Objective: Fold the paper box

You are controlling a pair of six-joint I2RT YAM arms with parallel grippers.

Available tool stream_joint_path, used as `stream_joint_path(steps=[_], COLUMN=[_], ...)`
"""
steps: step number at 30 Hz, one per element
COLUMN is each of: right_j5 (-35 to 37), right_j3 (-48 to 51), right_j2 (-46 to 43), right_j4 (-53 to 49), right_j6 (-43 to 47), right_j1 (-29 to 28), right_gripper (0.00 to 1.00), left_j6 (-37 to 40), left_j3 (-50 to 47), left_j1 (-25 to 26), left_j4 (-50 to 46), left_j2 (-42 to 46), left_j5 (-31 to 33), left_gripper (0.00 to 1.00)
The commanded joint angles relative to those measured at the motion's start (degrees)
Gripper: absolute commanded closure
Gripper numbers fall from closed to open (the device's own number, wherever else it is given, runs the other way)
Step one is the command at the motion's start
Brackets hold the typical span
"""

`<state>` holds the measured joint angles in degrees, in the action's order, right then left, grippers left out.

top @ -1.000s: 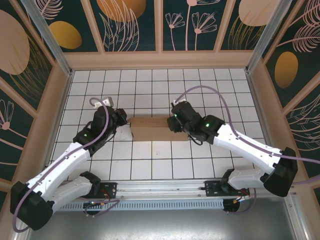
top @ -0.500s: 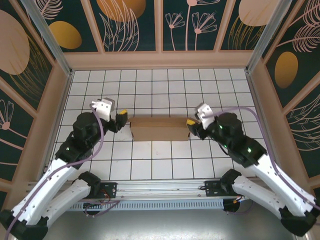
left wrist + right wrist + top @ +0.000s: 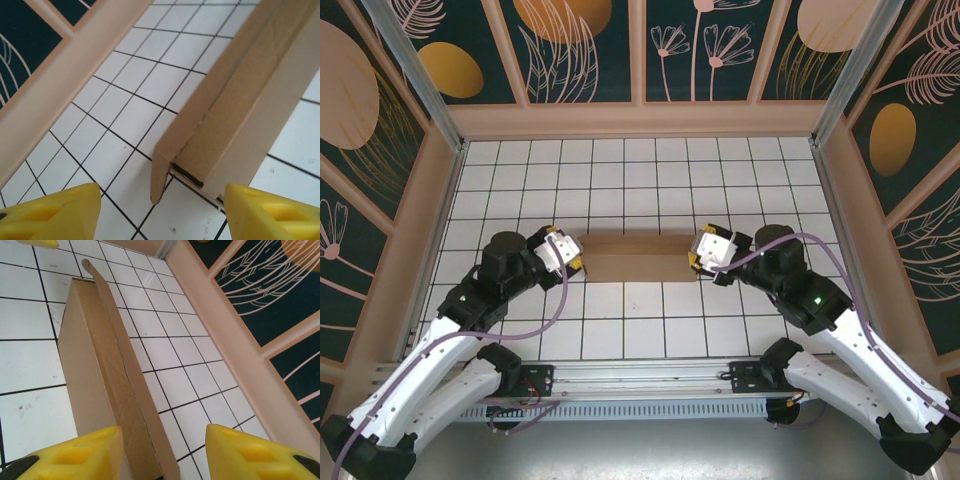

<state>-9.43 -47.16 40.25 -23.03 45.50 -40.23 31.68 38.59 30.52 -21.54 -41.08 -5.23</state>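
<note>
The paper box point(image 3: 640, 258), plain brown cardboard, lies as a long rectangle, its lid flap up along the back, on the white tiled table point(image 3: 620, 180). My left gripper point(image 3: 576, 259) is at its left end, open. In the left wrist view the box's end point(image 3: 240, 100), with a small rounded tab sticking out, lies between the yellow fingertips point(image 3: 50, 212) without being pinched. My right gripper point(image 3: 696, 258) is at the right end, also open. In the right wrist view the box point(image 3: 95, 365) runs away from the jaws, and its near end sits by one fingertip point(image 3: 70, 455), with a gap to the other.
Wooden walls with dark painted panels enclose the table; the back wall point(image 3: 640, 118) is a few tiles behind the box. A side wall's base point(image 3: 60, 75) runs close to the left gripper, and another point(image 3: 225, 330) runs beside the right gripper. A metal rail point(image 3: 640, 375) lines the near edge.
Both grippers have turned to face the box's ends. The left gripper has opened wider. The box has stayed in place.
</note>
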Motion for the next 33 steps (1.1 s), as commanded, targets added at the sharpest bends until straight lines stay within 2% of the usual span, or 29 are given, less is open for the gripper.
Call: stream_joint_path(steps=[1, 7, 13, 20, 26, 30, 33], right_j5=[-2.8, -6.5, -4.9, -3.7, -3.4, -2.4, -5.5], right_j3=[-2.7, -4.0, -3.0, -2.3, -2.0, -0.1, -0.1], right_j2=[1.2, 0.1, -1.5, -2.0, -1.6, -1.6, -0.1], right_j4=[-1.6, -1.1, -1.8, -1.1, 0.0, 2.4, 4.7], right_j6=[4.5, 0.9, 0.9, 0.4, -0.6, -0.8, 0.3], right_j1=[0.8, 0.9, 0.9, 1.3, 2.3, 4.7, 8.5], right_gripper=[0.53, 0.53, 0.54, 0.55, 0.57, 0.59, 0.61], left_j6=[4.6, 7.1, 6.9, 6.1, 6.3, 5.2, 4.3], left_j3=[-1.7, -2.3, -2.3, -2.3, -2.6, -2.5, -2.6], left_j1=[-0.6, -5.7, -8.0, -8.0, -8.0, -8.0, -8.0], left_j4=[1.0, 5.3, 6.7, 8.4, 9.4, 10.1, 10.6], left_j2=[-1.7, -3.4, -6.1, -7.8, -8.6, -8.9, -9.7], left_j5=[-2.8, -4.9, -8.0, -10.8, -9.9, -10.4, -10.7], left_gripper=[0.36, 0.4, 0.46, 0.64, 0.84, 0.93, 0.98])
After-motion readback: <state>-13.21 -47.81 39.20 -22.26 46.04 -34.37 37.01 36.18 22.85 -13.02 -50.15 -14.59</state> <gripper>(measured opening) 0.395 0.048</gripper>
